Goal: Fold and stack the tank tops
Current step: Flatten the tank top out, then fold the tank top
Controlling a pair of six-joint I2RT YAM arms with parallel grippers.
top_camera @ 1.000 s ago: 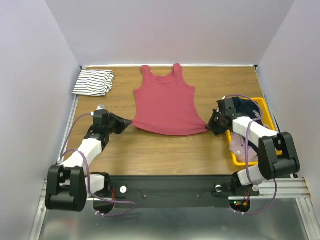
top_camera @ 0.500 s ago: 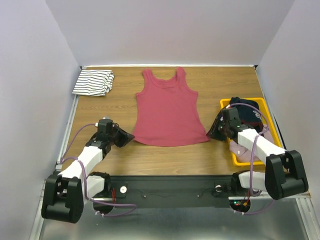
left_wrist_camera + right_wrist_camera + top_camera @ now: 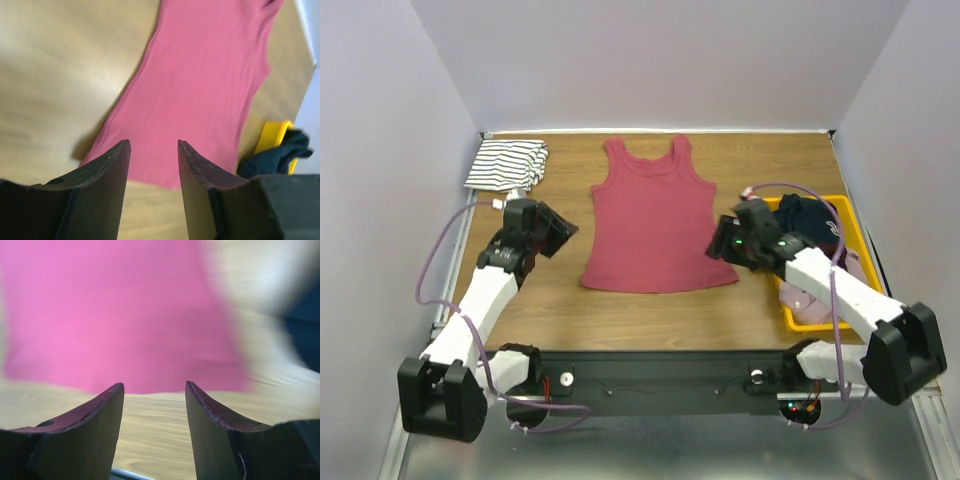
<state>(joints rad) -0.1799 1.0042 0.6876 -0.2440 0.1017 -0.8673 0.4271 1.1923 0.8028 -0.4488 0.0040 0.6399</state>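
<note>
The dark red tank top lies flat in the middle of the table, straps to the back, hem to the front. The striped tank top sits folded at the back left corner. My left gripper hovers by the red top's left hem corner, open and holding nothing. In the left wrist view the red top spreads beyond the open left gripper. My right gripper is by the right hem corner, open and empty. The right wrist view shows the hem of the red top just past the right gripper.
A yellow bin stands at the right edge with dark cloth and a pale pink cloth in it. The bin also shows in the left wrist view. White walls close the table at the back and sides.
Both grippers were shut on the red top's hem corners and have opened and let go. Both have risen and moved back; the top lies flat.
</note>
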